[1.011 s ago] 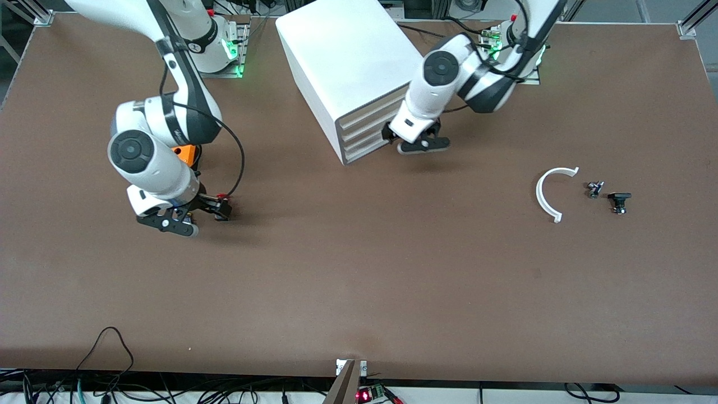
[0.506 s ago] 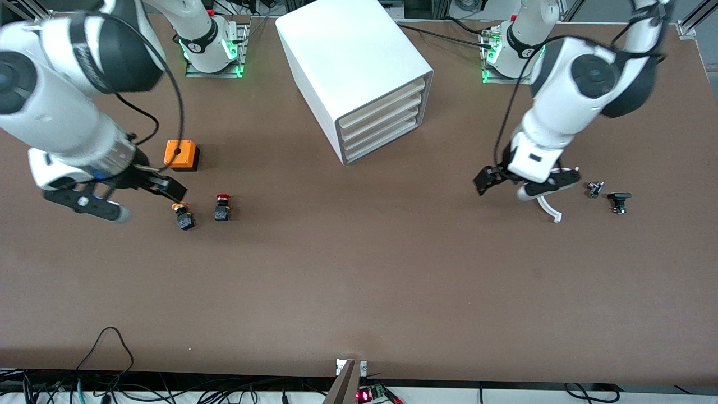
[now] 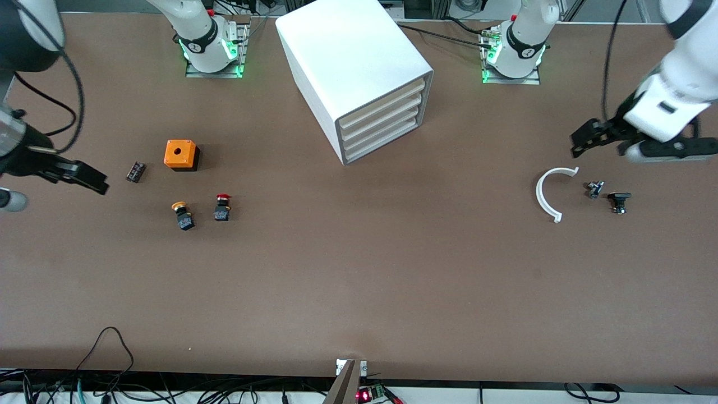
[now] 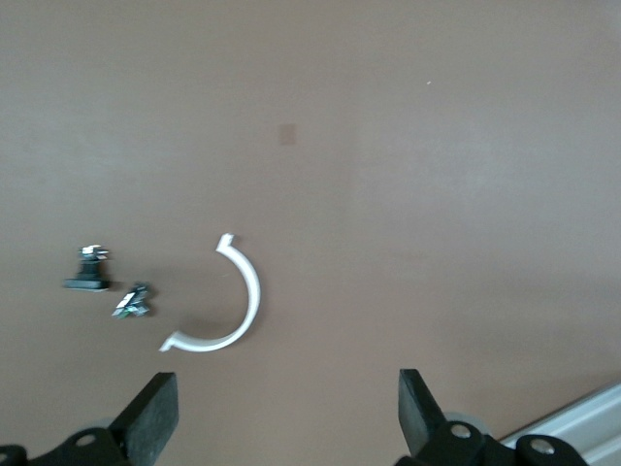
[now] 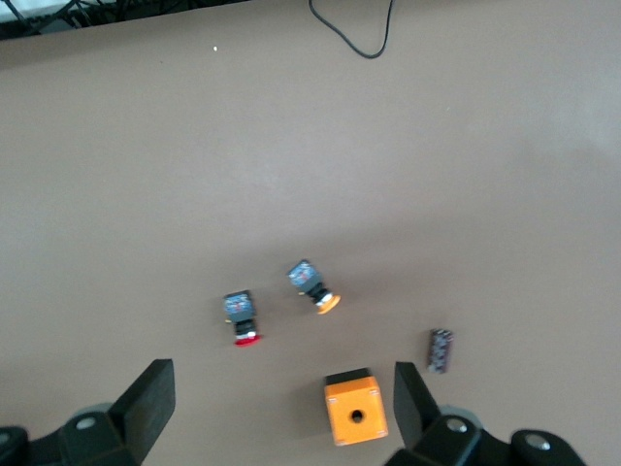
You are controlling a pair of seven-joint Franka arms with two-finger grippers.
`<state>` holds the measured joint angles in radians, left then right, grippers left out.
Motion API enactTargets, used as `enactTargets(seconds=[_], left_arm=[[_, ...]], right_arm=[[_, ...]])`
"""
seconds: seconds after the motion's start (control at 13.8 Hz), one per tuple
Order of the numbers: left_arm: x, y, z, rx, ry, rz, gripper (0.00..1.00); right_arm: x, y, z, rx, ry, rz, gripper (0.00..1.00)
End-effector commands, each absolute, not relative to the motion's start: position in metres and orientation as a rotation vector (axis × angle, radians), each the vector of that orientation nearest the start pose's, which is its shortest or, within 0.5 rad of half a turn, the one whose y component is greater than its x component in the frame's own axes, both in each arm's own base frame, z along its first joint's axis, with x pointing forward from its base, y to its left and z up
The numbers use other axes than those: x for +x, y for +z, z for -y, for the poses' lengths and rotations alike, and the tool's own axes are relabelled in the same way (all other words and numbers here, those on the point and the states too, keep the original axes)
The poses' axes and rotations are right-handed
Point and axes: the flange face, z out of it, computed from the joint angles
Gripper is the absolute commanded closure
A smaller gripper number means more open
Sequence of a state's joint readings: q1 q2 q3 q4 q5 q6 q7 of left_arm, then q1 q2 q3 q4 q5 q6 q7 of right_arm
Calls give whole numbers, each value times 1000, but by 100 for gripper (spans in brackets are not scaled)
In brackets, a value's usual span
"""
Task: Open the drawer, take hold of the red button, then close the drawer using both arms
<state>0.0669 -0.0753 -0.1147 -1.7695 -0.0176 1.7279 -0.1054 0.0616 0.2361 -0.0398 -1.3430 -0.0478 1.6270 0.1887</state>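
The white cabinet stands with all four drawers shut. The red-capped button sits on the table, nearer to the front camera than the orange cube; it also shows in the right wrist view. My right gripper is open and empty, up over the table at the right arm's end; its own view looks down on the button. My left gripper is open and empty, up over the left arm's end, and shows in its own view.
An orange-yellow-capped button stands beside the red one. An orange cube with a hole and a small dark part lie near them. A white half ring and two small dark parts lie toward the left arm's end.
Both arms have risen and swung outward to their ends of the table. The left gripper has left the cabinet's front; the right gripper has left the buttons.
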Motion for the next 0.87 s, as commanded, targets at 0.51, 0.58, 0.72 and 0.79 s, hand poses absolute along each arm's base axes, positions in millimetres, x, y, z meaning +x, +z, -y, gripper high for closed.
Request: enactTargets(seconds=[0.51,0.58,0.72,0.79], left_arm=[[539,610,22,-3152,40,-6,0],[540,609,22,-3152,42,-6,0],[540,609,20,-3153,40,-4,0],[540,610,20,-3155,35,-1,0]], right_arm=[[581,594,55,-3190,36,-70,0],[580,594,55,-3190,34,-70,0],[580,596,57,-3189,24,-82,0],[580,596,56,-3189,21,-82,0]])
